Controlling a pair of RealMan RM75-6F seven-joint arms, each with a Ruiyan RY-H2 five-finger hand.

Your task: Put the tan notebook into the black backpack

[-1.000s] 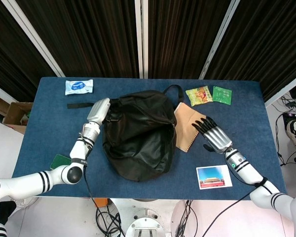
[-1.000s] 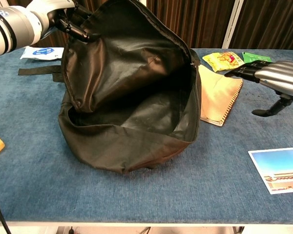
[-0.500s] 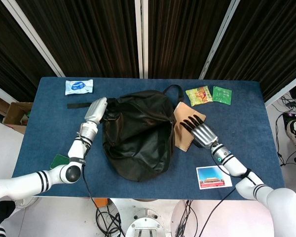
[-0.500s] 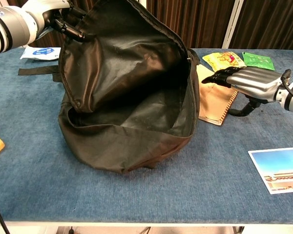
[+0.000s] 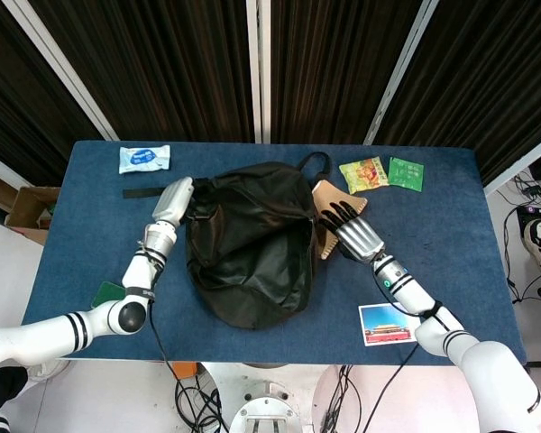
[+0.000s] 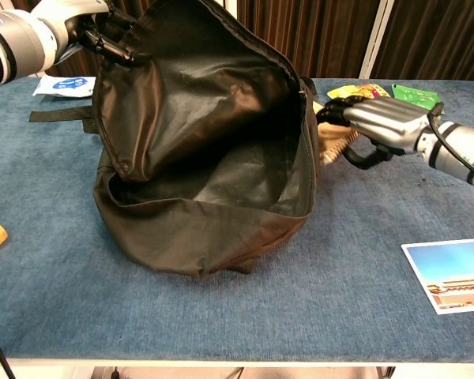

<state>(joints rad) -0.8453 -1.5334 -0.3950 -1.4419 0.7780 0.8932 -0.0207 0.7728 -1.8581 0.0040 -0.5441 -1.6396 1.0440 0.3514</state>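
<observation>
The black backpack (image 5: 252, 244) lies in the middle of the blue table (image 5: 81, 244), its mouth held wide open toward the chest view, where its dark inside (image 6: 213, 158) shows. My left hand (image 5: 176, 202) grips the bag's upper rim and holds it up, seen at top left in the chest view (image 6: 79, 24). The tan notebook (image 5: 327, 194) sits against the bag's right rim. My right hand (image 5: 352, 233) grips it, fingers on top and thumb underneath (image 6: 375, 122). Only a small tan strip of the notebook (image 6: 330, 144) shows beside the opening.
A yellow snack bag (image 5: 363, 173) and a green packet (image 5: 406, 172) lie at the back right. A postcard (image 5: 391, 324) lies at the front right. A blue-white wipes pack (image 5: 144, 159) is at the back left, a bag strap (image 5: 144, 192) beside it, a green item (image 5: 108, 293) front left.
My right hand came in from the right, closed on the notebook and drew it left and up against the bag's rim. The left hand kept holding the rim up.
</observation>
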